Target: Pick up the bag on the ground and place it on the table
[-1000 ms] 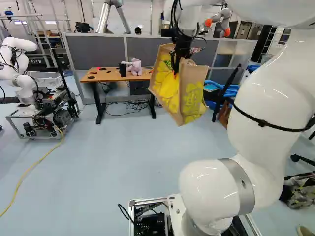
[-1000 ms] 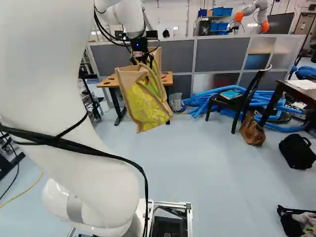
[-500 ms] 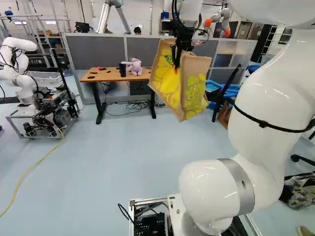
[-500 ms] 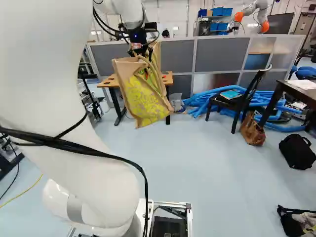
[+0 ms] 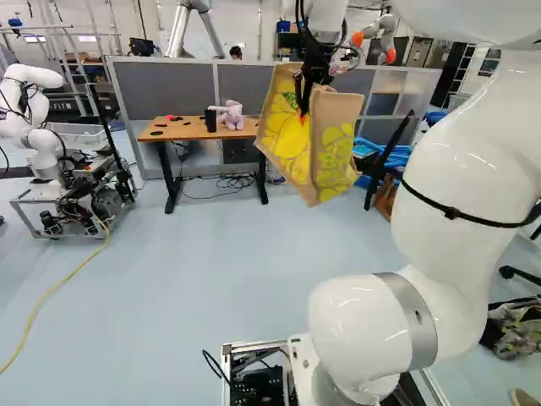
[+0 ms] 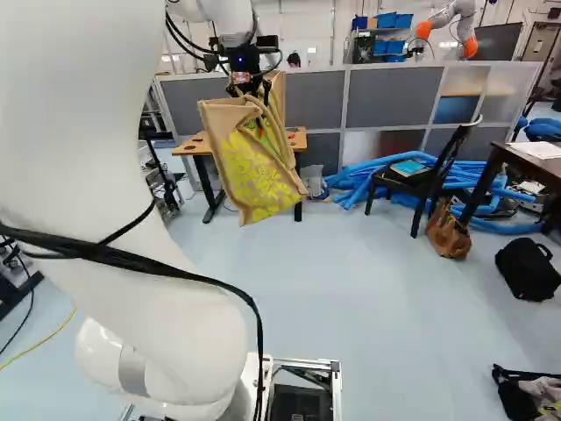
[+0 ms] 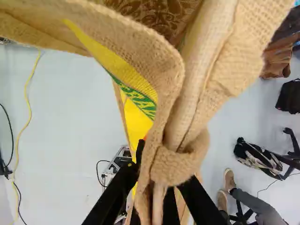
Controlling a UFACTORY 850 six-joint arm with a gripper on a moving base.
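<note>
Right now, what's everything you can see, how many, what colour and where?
Jute bag: one, tan with yellow print, hanging in mid-air
Desk: one, wooden top, black legs, ahead
Plush toy: one, pink, on the desk
Cylinder: one, black, beside the toy
Partition: one, grey, behind the desk
Tubes: many, blue, before the partition
Chair: one, black, beside the tubes
Handbag: one, brown, beside the chair
Table: one, brown, right edge of right base view
Cable: one, yellow, floor, left
Another robot: one, white, left of the desk; more behind
My arm: one, white, close by
My fingers: two, black, shut on the jute bag
</note>
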